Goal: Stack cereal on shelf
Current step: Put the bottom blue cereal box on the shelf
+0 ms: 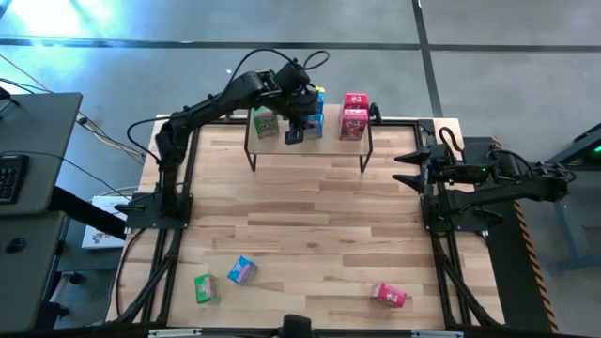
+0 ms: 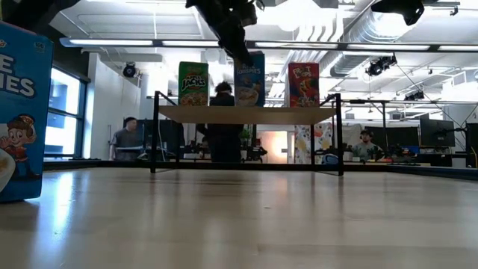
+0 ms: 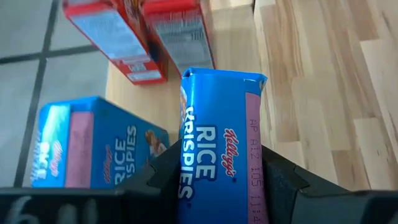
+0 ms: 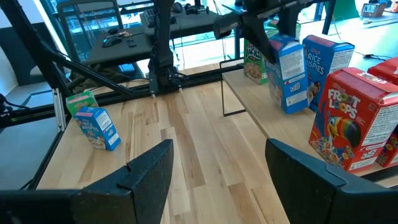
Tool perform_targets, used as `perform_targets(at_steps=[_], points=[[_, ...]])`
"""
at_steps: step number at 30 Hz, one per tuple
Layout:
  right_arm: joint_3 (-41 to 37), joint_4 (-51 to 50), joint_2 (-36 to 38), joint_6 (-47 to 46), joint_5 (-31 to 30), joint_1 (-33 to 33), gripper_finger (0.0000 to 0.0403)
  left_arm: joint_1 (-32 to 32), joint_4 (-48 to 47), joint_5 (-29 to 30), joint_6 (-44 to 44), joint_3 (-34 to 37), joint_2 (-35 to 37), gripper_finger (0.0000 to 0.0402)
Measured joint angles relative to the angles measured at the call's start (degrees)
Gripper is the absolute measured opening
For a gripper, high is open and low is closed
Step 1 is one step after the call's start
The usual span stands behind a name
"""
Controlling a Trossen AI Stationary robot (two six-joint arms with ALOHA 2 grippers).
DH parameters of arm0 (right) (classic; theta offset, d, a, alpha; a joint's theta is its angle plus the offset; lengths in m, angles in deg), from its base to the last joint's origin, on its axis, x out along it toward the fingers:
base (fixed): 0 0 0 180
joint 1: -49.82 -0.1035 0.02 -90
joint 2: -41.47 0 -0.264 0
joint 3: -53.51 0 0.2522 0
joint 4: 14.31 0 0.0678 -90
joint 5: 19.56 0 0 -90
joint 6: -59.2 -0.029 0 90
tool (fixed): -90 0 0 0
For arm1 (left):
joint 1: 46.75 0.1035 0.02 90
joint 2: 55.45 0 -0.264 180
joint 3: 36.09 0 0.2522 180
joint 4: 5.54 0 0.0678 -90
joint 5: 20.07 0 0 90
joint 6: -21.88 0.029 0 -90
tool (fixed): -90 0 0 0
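The shelf (image 1: 310, 148) stands at the table's far edge. A green cereal box (image 1: 266, 120), a blue one (image 1: 317, 101) and two red ones (image 1: 354, 115) stand upright on its plank. My left gripper (image 1: 295, 133) is over the shelf in front of the standing blue box, shut on another blue cereal box (image 3: 214, 130). This box shows upright in the low view (image 2: 249, 81). My right gripper (image 1: 402, 169) waits open at the table's right edge, its fingers (image 4: 149, 171) around nothing. My left gripper pinches the blue box between its two fingers (image 3: 281, 177) at its upper end (image 2: 246, 58). It comes slanting down from above and from the table's left. The box hangs roughly upright below the fingers. Its lower end (image 3: 221, 76) is at the plank's top; whether it touches, I cannot tell.
Three loose boxes are on the table near its front edge: a green one (image 1: 207, 288), a blue one (image 1: 242, 270) and a red-pink one (image 1: 389, 295). The wide middle of the table (image 1: 310, 216) is bare wood. People sit in the room behind the shelf (image 2: 128, 138).
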Motion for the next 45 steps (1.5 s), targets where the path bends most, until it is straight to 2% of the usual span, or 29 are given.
perform_targets(at_steps=[12, 22, 37, 45], points=[[0.0, 0.0, 0.0, 0.0, 0.0, 0.0, 0.0248, 1.4, -0.2, -1.3, -0.1, 0.0, -0.7, 0.0144], [0.0, 0.0, 0.0, 0.0, 0.0, 0.0, 0.0248, 1.9, -0.6, -3.0, -0.6, 0.0, -1.3, 0.0169], [0.0, 0.0, 0.0, 0.0, 0.0, 0.0, 0.0248, 2.2, -0.4, -3.3, -0.2, 0.1, -1.5, 0.0171], [0.0, 0.0, 0.0, 0.0, 0.0, 0.0, 0.0248, 2.3, -0.1, -3.0, -0.1, 0.1, -1.5, 0.0220]])
